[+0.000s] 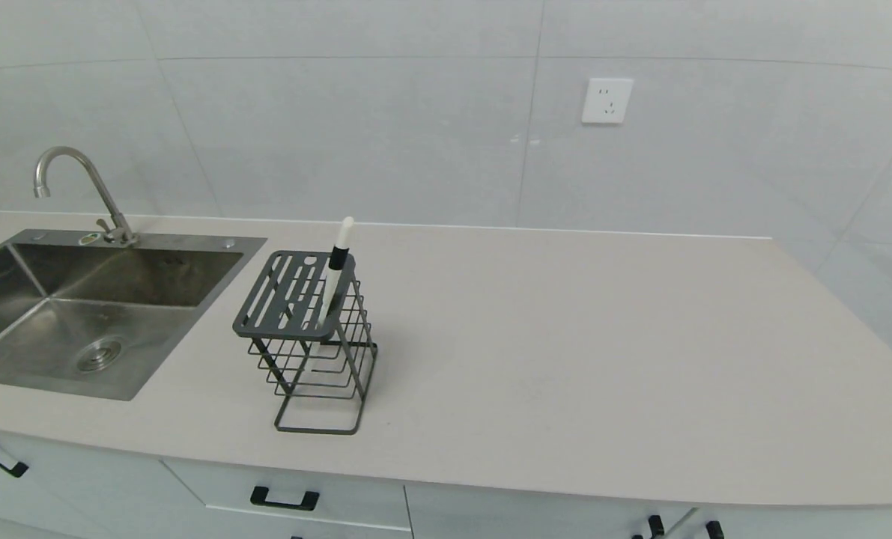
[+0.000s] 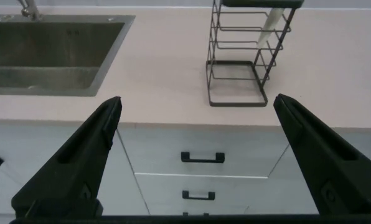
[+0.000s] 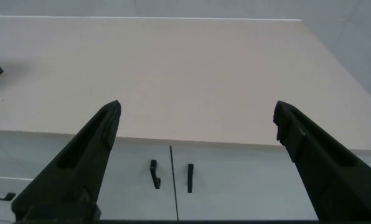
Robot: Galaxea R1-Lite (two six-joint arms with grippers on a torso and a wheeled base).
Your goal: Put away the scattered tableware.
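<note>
1. The worktop [image 1: 565, 337] carries the rack near the sink. The only piece of tableware that can be made out is the one already in that rack.
2. The sink [image 1: 116, 277] is set into the worktop at the robot's left. Part of its basin is cut off at the edge of the head view, so it cannot be told whether a piece is left there.
3. The rack [image 1: 296, 299] stands upright just beside the sink, with its slotted top plate level and its wire frame resting on the worktop.
4. The left jaws are spread wide and grip nothing. They are held off the worktop's front edge, above the drawer fronts, with the rack ahead of them.
5. The right jaws are likewise spread wide and grip nothing. They are held off the front edge, well apart from the rack.
6. The utensil [image 1: 338, 254], white with a black band, is stowed through a slot in the rack's top and leans slightly, handle up.
7. The task is judged to be done or nearly so. What remains, if anything, would be a check for pieces beyond these views.
</note>
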